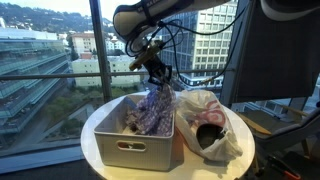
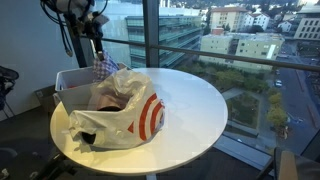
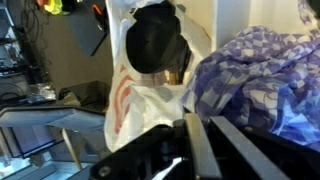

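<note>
Above the white bin (image 1: pixel 128 150), on the round bench (image 1: pixel 240 152) beside the window, the end effector (image 1: pixel 155 76) holds a purple-and-white patterned cloth (image 1: pixel 152 108) pinched at its top. The cloth hangs in loose folds, and its lower part reaches into the bin. Both exterior views agree on this; the cloth (image 2: pixel 105 68) shows just under the end effector (image 2: pixel 97 47) at the far side of the bin (image 2: pixel 68 82).

Step in hand, as judged: a lift of the cloth at the bin, with the grip made and the lower folds not yet clear of the rim.

Any further move calls for a firm hold. It also calls for enough height for the trailing hem to pass the bin wall. The white plastic bag (image 1: pixel 212 122) with red markings stands touching the bin and needs clearance. It gapes open with a dark item (image 3: pixel 155 45) inside.

End effector: jaws closed nearly together, clamped on a thin gather of the cloth (image 3: pixel 262 82). The wrist view shows the fingers (image 3: pixel 200 150) low in frame, with the cloth and the bag (image 3: pixel 122 100) side by side beyond them. No other contact is seen.
</note>
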You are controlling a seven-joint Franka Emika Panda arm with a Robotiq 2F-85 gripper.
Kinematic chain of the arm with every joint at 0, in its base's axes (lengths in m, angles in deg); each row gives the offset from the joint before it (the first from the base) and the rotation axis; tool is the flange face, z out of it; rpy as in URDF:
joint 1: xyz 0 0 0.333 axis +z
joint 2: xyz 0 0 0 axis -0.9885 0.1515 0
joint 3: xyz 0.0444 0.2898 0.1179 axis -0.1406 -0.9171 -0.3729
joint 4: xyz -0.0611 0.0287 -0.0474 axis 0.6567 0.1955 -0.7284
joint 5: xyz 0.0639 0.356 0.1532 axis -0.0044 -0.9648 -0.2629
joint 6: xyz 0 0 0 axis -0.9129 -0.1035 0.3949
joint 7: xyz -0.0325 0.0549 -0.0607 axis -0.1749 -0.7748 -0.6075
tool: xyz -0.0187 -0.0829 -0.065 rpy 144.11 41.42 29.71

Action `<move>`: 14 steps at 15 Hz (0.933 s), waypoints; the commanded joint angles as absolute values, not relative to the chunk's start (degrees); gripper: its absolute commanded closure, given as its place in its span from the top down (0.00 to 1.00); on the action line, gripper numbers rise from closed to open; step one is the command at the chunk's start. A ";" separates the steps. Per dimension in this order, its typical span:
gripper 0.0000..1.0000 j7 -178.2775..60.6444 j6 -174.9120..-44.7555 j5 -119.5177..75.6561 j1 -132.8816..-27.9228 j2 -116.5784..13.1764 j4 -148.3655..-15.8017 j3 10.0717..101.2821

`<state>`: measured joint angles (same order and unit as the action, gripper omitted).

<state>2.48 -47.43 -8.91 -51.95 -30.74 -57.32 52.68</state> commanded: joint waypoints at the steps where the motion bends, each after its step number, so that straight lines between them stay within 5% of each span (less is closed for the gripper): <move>1: 0.06 10.62 -39.08 -5.16 -48.50 -38.71 -59.66 54.57; 14: 0.07 45.00 -22.58 -3.98 -42.79 -64.81 -71.46 55.51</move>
<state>37.46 -22.58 -3.55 -44.58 -57.49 -64.20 54.74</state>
